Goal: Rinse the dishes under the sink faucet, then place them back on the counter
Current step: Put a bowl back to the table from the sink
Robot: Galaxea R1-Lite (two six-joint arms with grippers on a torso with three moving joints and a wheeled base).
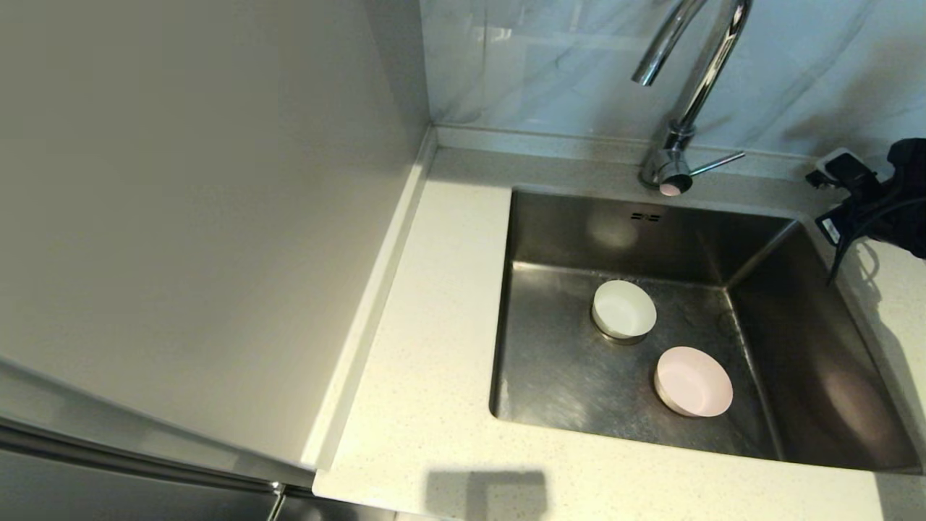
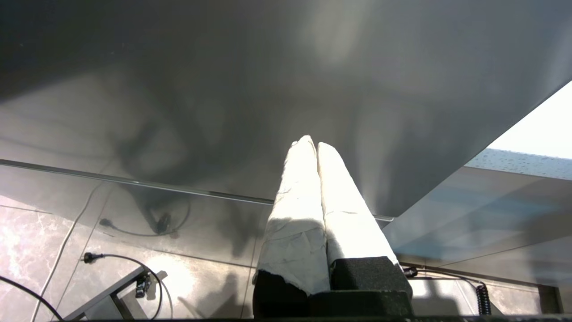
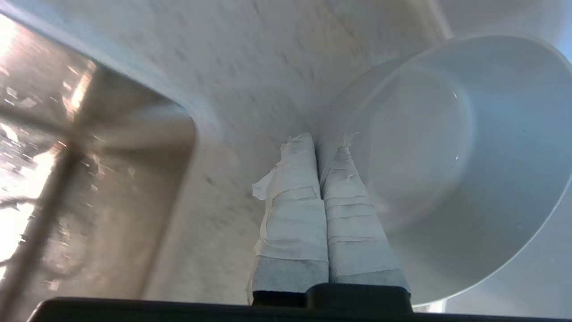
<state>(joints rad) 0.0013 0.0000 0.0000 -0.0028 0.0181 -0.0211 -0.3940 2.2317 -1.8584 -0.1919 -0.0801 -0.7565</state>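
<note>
The white bowl and the pale pink bowl sit on the floor of the steel sink; the white one lies over the drain. The chrome faucet stands behind the basin, its lever pointing right, and no water runs. Only the right arm shows at the far right edge of the head view, over the counter. In the right wrist view my right gripper is shut on the rim of the light grey bowl, one finger inside it, above the speckled counter beside the sink's corner.
The left gripper is parked low with its wrapped fingers together, facing a grey cabinet front and the floor with cables. A tall grey panel walls the counter's left side. The marbled wall rises behind the faucet.
</note>
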